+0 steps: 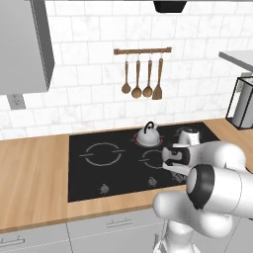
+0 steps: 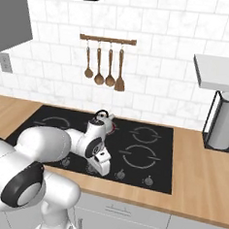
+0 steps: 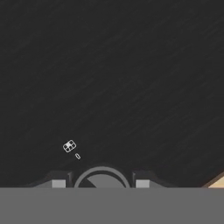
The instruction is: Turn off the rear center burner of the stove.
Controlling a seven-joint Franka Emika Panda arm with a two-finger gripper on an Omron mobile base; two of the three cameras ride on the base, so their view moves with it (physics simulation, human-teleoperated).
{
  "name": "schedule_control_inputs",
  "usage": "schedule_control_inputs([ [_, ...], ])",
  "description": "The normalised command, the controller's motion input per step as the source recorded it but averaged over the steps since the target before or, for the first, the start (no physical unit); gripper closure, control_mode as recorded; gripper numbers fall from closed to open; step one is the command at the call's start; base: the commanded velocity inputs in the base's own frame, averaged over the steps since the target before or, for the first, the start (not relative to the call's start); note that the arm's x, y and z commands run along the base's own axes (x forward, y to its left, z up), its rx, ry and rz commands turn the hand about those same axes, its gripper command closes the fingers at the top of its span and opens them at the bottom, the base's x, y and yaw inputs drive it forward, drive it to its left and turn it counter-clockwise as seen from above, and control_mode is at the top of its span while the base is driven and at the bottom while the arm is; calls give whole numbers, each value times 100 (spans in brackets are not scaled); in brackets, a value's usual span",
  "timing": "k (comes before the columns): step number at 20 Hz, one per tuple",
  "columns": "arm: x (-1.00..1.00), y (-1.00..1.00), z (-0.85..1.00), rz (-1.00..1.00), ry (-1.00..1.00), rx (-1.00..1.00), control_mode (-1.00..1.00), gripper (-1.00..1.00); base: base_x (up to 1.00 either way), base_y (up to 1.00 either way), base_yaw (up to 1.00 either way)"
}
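Observation:
The stove (image 1: 84, 173) is a wide black glass cooktop set into a wooden counter. Its rear center burner (image 1: 135, 140) shows as a thin red rim under a silver kettle (image 1: 147, 133); in the right base view that burner (image 2: 113, 129) peeks out beside the kettle (image 2: 100, 119). My gripper (image 2: 104, 170) reaches down to the front knob row. In the hand view the gripper (image 3: 100, 183) is open, and its two fingertips (image 3: 58, 183) straddle a round grey knob (image 3: 102, 176) with small gaps on each side.
More knobs (image 2: 149, 179) sit along the stove's front edge, one at the left (image 1: 104, 188). A paper towel holder (image 2: 223, 122) stands on the right counter. Wooden utensils (image 1: 142, 79) hang on the wall. A sliver of wooden counter (image 3: 216, 180) lies right of the knob.

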Motion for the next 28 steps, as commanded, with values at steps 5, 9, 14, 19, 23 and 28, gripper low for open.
schedule_control_inputs([
  [5, -51, 50, -46, 0, 3, -3, -100, 100, 0, 0, 0],
  [9, -4, 11, -7, 0, 1, 0, -100, 100, 0, 0, 0],
  [14, 0, 0, 0, 0, 0, 0, -100, 100, 0, 0, 0],
  [19, -17, 13, -21, -12, 0, 0, -100, 100, 0, 0, 0],
  [23, -23, 34, -36, -22, 0, 0, -100, 100, 0, 0, 0],
  [28, -22, 39, -35, -22, 0, 0, -100, 100, 0, 0, 0],
])
